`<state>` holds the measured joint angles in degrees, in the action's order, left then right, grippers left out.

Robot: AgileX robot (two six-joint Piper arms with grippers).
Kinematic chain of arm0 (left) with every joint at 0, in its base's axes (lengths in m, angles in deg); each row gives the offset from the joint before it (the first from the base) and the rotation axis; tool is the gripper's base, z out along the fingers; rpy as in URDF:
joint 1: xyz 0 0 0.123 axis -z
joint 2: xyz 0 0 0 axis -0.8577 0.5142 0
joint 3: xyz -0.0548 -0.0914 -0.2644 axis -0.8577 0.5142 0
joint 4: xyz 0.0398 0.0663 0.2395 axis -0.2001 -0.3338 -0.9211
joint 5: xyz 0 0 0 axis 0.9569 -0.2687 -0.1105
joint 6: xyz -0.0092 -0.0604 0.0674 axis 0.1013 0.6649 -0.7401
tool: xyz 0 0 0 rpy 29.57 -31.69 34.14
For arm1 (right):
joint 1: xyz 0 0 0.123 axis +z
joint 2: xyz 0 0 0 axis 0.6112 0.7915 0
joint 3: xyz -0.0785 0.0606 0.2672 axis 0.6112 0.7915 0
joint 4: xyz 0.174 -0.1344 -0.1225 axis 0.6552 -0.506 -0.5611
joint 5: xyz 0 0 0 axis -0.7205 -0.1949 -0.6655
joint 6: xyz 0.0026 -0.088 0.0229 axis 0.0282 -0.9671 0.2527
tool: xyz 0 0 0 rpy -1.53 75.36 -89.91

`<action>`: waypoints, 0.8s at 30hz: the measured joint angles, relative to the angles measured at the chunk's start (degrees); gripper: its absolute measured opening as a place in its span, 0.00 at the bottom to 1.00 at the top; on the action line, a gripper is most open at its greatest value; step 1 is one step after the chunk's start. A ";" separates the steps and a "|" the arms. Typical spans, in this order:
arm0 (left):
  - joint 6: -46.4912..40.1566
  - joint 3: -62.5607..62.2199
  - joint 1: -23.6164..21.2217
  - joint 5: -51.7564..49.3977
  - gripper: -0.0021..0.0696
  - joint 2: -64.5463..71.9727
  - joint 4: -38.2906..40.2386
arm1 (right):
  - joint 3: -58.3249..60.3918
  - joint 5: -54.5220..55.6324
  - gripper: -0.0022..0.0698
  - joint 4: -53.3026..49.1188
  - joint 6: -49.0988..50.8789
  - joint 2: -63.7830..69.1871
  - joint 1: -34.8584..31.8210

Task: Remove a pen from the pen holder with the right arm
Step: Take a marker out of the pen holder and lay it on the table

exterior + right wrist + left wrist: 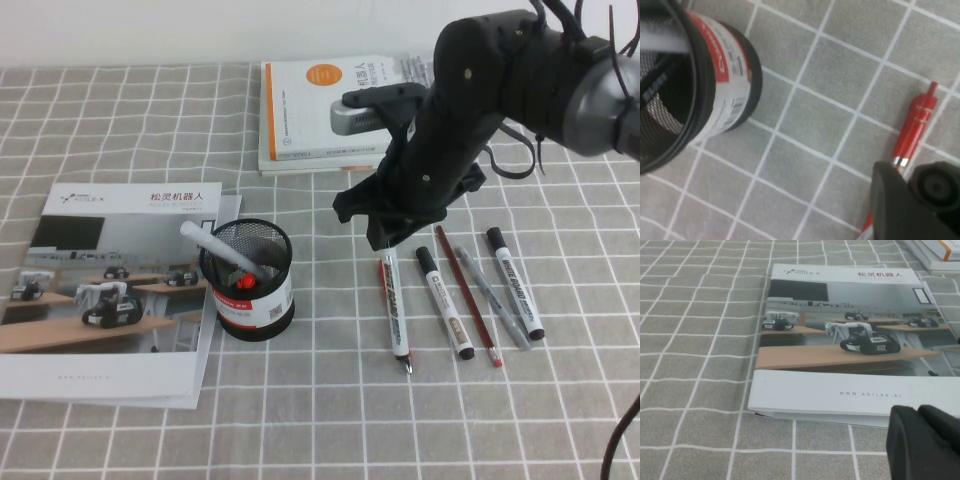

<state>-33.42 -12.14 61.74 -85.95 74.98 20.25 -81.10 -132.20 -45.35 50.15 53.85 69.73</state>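
Observation:
A black mesh pen holder (252, 300) (725, 85) with a red-and-white label stands left of centre, with a white pen (220, 250) leaning inside it. My right gripper (385, 238) (907, 175) hangs low just right of the holder, shut on the upper end of a white pen (396, 312) (914, 125). That pen slants toward the table's front with its far tip down on the cloth. My left gripper (917, 412) shows only in the left wrist view, fingers together and empty, near the brochure's front edge.
Two black-capped markers (445, 305) (515, 285), a thin dark red pen (468, 295) and a clear grey pen (492, 300) lie right of the held pen. A brochure (110, 290) (850, 340) lies left of the holder. A book (320, 110) sits at the back.

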 joint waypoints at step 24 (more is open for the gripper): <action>0.00 0.00 0.00 0.00 0.02 0.00 0.00 | -8.71 -6.61 0.17 2.09 -6.80 0.85 -3.96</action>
<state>-33.42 -12.14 61.74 -85.95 74.98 20.25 -89.80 -138.80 -43.26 43.35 54.70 65.77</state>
